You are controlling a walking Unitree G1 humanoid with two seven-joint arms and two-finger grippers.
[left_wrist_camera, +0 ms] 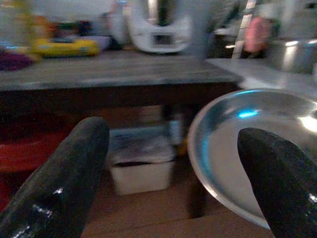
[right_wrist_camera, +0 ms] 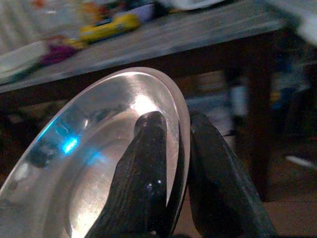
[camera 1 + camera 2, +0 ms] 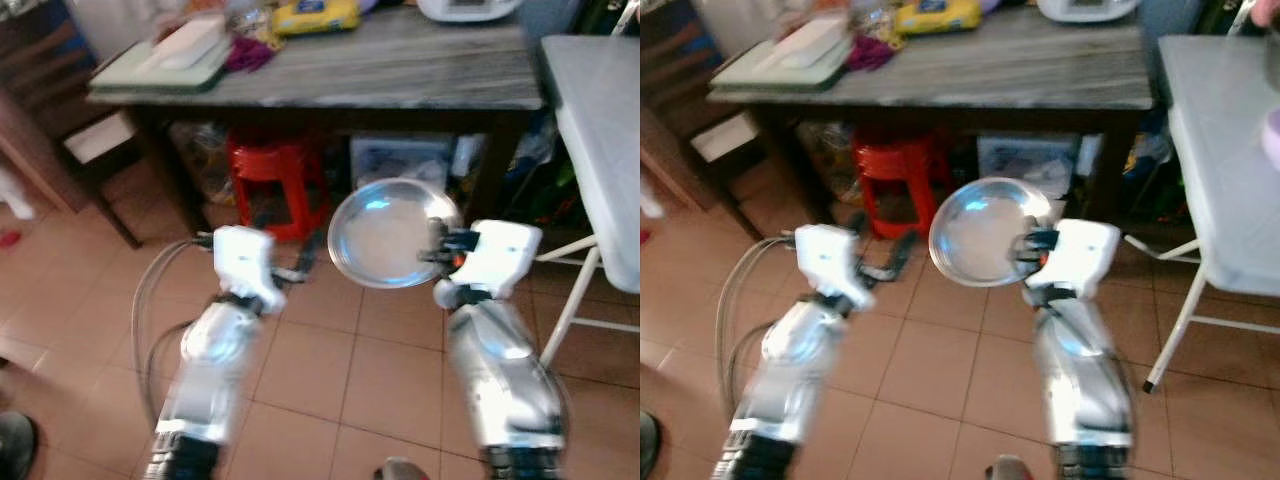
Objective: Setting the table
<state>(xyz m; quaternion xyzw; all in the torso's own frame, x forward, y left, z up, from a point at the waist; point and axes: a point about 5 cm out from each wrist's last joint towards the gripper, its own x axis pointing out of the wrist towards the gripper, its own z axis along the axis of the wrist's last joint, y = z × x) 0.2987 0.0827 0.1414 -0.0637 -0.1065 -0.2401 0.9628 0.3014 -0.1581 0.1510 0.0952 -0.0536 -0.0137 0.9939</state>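
**Plate in right end effector, table ahead**

Nearest: the right end effector (image 2: 171,198), at centre right of the head views, is pinched narrow on the rim of the steel plate (image 3: 390,232); one finger lies inside the dish, the other behind the rim. The plate is carried off the floor, tilted, its hollow facing the camera and nothing in it. It extends from the grip toward frame centre.

The left end effector (image 3: 300,266), at centre left, is spread wide with nothing between its fingers, just beside the plate's far edge.

Farther, across the upper frame: the dark wooden table (image 3: 400,75), cluttered at its back edge, with a red stool (image 3: 275,175) beneath. At the right edge stands a white folding table (image 3: 600,130). Judgement: the right arm is the one to place the plate, reaching forward and up.
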